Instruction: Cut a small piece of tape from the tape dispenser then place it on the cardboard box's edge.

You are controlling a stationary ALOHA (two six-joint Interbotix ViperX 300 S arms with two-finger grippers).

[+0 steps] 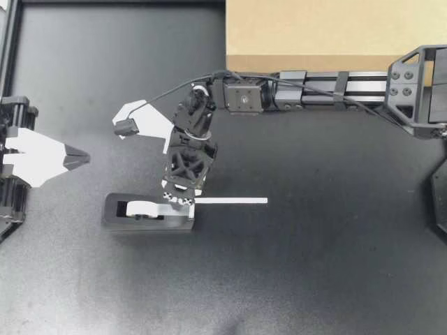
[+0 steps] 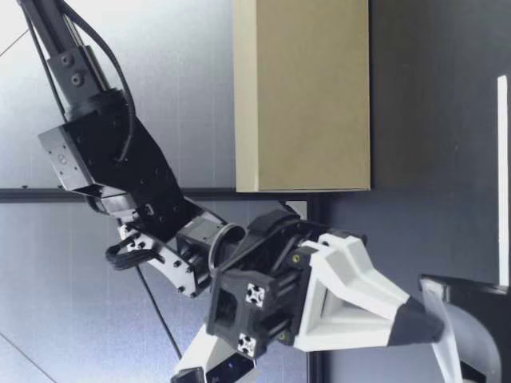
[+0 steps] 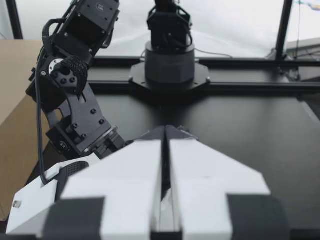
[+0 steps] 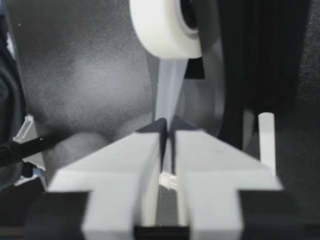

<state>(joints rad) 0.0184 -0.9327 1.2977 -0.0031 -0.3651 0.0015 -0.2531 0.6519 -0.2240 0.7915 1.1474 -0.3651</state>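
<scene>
One strip of tape point(image 4: 170, 95) runs from the roll in the tape dispenser point(image 1: 148, 213), mid-table, into the right gripper point(image 1: 179, 200), whose fingers are closing on it. The left gripper point(image 1: 78, 159) sits well apart, fingers closed on nothing. The cardboard box point(image 1: 335, 31) stands at the table's far side.

Top view: straight down from above the worktop point(image 1: 335, 279), far enough back to take in both arms, the box point(image 1: 328, 28) and the tape dispenser point(image 1: 148, 213).
Low view: at worktop height, looking across toward the box point(image 2: 303, 96), very near the right jaws beside the tape dispenser point(image 2: 479, 319).
Left wrist view: on my left arm, looking along the left jaws over the worktop toward the right arm point(image 3: 75, 100).
Right wrist view: on my right arm, looking along the right jaws, close on the tape roll point(image 4: 165, 25) and the tape point(image 4: 170, 90).
Shared: top and low views both show the box, the tape dispenser and the white strip point(image 1: 230, 201); the left wrist view shares the box and the right arm with them.
</scene>
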